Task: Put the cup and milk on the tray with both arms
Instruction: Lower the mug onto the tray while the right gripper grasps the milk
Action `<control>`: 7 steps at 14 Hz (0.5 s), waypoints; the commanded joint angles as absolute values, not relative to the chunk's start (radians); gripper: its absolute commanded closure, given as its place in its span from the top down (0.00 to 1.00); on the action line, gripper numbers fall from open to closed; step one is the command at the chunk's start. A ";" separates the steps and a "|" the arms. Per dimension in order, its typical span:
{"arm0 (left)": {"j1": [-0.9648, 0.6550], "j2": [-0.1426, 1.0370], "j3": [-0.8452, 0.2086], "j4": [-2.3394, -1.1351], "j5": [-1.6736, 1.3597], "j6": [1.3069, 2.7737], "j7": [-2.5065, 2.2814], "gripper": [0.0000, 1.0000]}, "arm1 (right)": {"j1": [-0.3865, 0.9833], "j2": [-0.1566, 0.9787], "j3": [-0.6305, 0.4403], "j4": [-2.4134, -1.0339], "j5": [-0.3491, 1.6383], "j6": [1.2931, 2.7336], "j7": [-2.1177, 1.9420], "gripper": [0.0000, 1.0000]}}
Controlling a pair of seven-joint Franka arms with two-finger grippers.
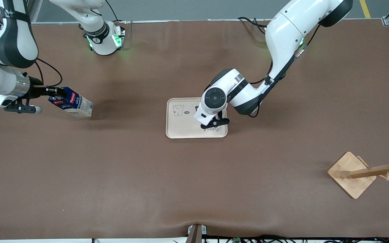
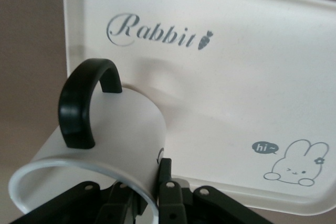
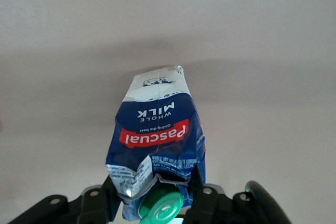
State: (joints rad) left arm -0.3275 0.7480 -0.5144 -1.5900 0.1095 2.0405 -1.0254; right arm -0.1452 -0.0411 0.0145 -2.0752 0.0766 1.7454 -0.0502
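Milk (image 1: 72, 102): small dark blue carton, red-and-white "pascual" label, "WHOLE MILK" text, green round cap (image 3: 161, 206), pale base. Top end crumpled where it's pinched. Right gripper (image 1: 51, 91) is clamped on that cap end; carton sticks out from the fingers, tilted, base pointing toward the tray's end of the table. It's up in the air over bare brown table (image 1: 194, 189) at the right arm's end, well apart from the tray.

Cup (image 2: 100, 145): small white mug, black loop handle (image 2: 84, 100) on top as seen from the left wrist. Left gripper (image 1: 214, 122) grips it at the rim, one finger (image 2: 165, 182) inside the mouth against the wall. Mug lies tipped, mouth toward the gripper. Its closed end sits over the tray; can't tell for sure if it's touching the surface or just above it. In the front view the wrist hides the mug.

Tray (image 1: 176, 126): flat cream rectangle, rounded corners, rabbit print with "hi~" bubble (image 2: 294, 163), script "Rabbit" (image 2: 157, 32) with a small carrot. Only the cup is over it.

Wooden rack (image 1: 361, 172) stands toward the left arm's end of the table, well apart from both grippers.
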 commanded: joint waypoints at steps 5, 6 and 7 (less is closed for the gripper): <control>-0.336 0.770 -0.508 -1.546 0.043 2.029 -1.038 0.32 | -0.086 -0.005 0.015 -1.882 0.086 1.552 -0.060 0.00; -0.334 0.769 -0.508 -1.546 0.046 2.029 -1.037 0.53 | -0.081 -0.005 0.015 -1.873 0.086 1.546 -0.060 0.00; -0.331 0.765 -0.508 -1.546 0.048 2.029 -1.037 0.68 | -0.077 -0.005 0.015 -1.868 0.086 1.546 -0.058 0.00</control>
State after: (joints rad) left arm -0.3289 0.7608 -0.5120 -1.5684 0.0569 2.0405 -1.0255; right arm -0.0896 -0.0254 0.0194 -1.9115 0.0779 1.5737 -0.0532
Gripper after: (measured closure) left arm 0.762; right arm 0.537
